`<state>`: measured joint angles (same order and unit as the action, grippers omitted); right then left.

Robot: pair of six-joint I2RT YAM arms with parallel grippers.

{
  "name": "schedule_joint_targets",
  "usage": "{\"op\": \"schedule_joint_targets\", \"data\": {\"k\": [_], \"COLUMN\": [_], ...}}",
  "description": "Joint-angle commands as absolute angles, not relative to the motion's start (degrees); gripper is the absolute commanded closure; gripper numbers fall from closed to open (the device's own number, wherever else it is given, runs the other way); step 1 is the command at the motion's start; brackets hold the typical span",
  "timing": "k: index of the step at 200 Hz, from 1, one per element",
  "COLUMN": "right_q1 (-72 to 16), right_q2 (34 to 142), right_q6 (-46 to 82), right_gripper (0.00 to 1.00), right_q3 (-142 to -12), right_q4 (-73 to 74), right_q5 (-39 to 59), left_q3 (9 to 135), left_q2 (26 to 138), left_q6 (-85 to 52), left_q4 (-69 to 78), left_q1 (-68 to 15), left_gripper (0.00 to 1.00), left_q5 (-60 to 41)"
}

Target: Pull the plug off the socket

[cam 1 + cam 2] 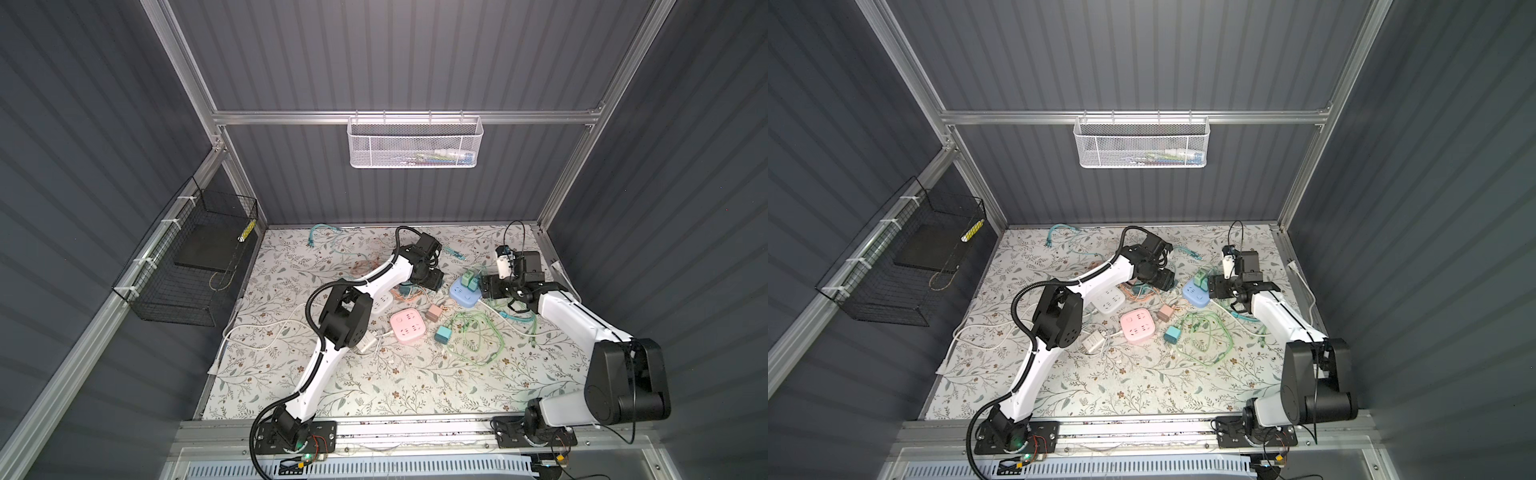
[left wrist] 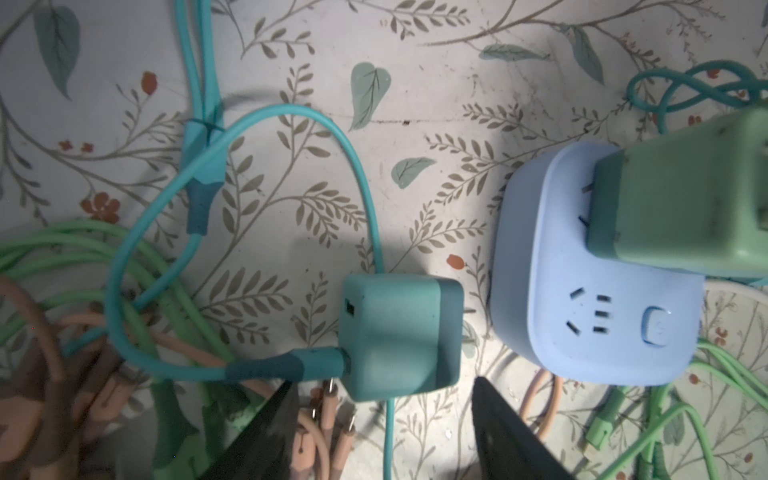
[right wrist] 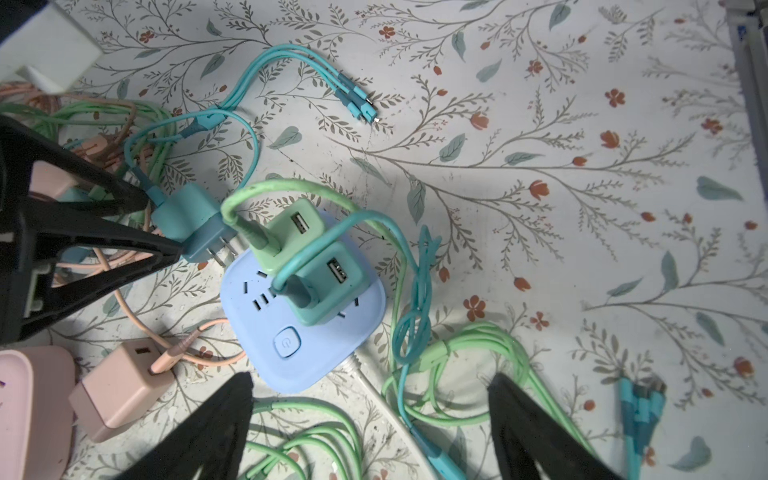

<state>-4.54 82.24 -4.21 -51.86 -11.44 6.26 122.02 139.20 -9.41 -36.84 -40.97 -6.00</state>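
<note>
Table (image 3: pixel 540 257): flowered cloth, strewn with cables and charger cubes.

Blue socket (image 1: pixel 462 296) (image 3: pixel 303 332): stands flat on the far half of the table, right of centre. Two plugs are seated in its top face, side by side: a light green plug (image 3: pixel 291 232) and a darker green plug (image 3: pixel 328 282). A green cable (image 3: pixel 249 199) enters the first and a teal one the second. One set of slots on the left side of the top face is free.

Teal plug (image 2: pixel 401 336) (image 3: pixel 189 222): out of the socket, just beside its left edge. Its two bare prongs (image 3: pixel 222 253) point toward the socket and sit in no slot. Whether the prong tips touch the casing cannot be told. A teal cable (image 2: pixel 291 368) is plugged into its side.

Left gripper (image 2: pixel 382 386): low over the teal plug, jaws apart and wider than the plug. The plug's end lies between the fingertips (image 2: pixel 278 399), with a clear gap on at least one side. No clamping is seen.

Right gripper (image 3: pixel 370 376): just right of the blue socket in both top views. Its jaws are spread wide, with green and teal cables and a white cord below them. It grips nothing.

Other items: a pink socket (image 1: pixel 408 326) lies near the table's centre, with a pink plug (image 1: pixel 434 311) just to its right, between it and the blue socket.
</note>
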Motion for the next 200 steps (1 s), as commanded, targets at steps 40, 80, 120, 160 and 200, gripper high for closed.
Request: {"op": "schedule_joint_targets", "data": {"k": [40,80,120,160,200], "right_q1": [-4.13,-4.17,-4.13,-4.13,-4.13], "right_q2": [85.87,88.52,90.37,91.92,93.00], "right_q6": [-14.81,-16.52,-17.43,-19.32,-20.84], "right_gripper": [0.18,0.25,0.35,0.38,0.38], "right_q3": [-52.46,-53.09,-53.69,-54.64,-56.36], "right_q4": [-8.57,-9.24,-8.43,-8.43,-9.11], "right_q5": [12.41,13.27,13.98,14.46,15.45], "left_q3": [121.39,121.29,123.22,123.89,125.21], "left_q2": [135.15,135.28,137.41,138.72,140.04], "left_q6": [-6.15,-6.07,-6.06,-6.07,-5.99], "left_q4": [-34.08,-32.76,-32.85,-32.85,-33.66], "left_q1": [-43.16,-44.11,-44.21,-44.21,-44.18], "left_gripper": [0.20,0.17,0.16,0.16,0.16], "left_q5": [-3.12,-2.72,-4.02,-5.18,-6.15]}}
